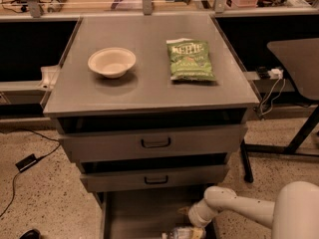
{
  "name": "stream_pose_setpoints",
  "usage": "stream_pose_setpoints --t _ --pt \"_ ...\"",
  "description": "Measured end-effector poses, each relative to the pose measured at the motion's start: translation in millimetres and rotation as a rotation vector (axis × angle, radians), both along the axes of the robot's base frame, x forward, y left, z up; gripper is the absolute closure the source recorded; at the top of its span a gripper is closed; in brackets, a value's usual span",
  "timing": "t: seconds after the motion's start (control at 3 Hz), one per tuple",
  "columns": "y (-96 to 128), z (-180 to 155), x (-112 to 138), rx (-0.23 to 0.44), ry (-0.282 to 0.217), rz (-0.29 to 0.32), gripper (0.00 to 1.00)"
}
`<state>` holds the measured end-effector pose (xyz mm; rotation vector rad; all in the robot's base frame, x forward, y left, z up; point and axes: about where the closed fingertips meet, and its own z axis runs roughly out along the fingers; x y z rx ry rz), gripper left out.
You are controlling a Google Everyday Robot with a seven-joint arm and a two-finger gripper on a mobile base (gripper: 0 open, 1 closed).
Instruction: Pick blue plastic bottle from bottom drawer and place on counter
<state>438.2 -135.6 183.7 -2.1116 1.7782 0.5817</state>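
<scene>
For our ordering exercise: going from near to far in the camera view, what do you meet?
The blue plastic bottle, with the pincer right by it in the bottom drawer → middle drawer → top drawer → counter.

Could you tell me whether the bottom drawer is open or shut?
Open: the bottom drawer juts out beneath the upper drawers, its floor exposed; the blue plastic bottle lies inside, the end effector close by it.

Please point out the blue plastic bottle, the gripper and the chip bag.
blue plastic bottle [181, 232]: camera view, its body.
gripper [194, 220]: camera view, its tip, in the bottom drawer [139, 214].
chip bag [191, 59]: camera view, its middle.
</scene>
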Motion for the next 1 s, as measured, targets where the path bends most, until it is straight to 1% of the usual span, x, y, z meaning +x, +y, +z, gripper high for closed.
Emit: stream_pose_setpoints --t 0.33,0.67,1.0 --pt "-1.1 1.1 -1.5 -0.003 0.009 0.012 0.20" --pt "-1.1 3.5 -1.6 -0.003 0.009 0.012 0.03" --pt "-1.1 3.5 -1.6 -0.003 0.009 0.012 0.00"
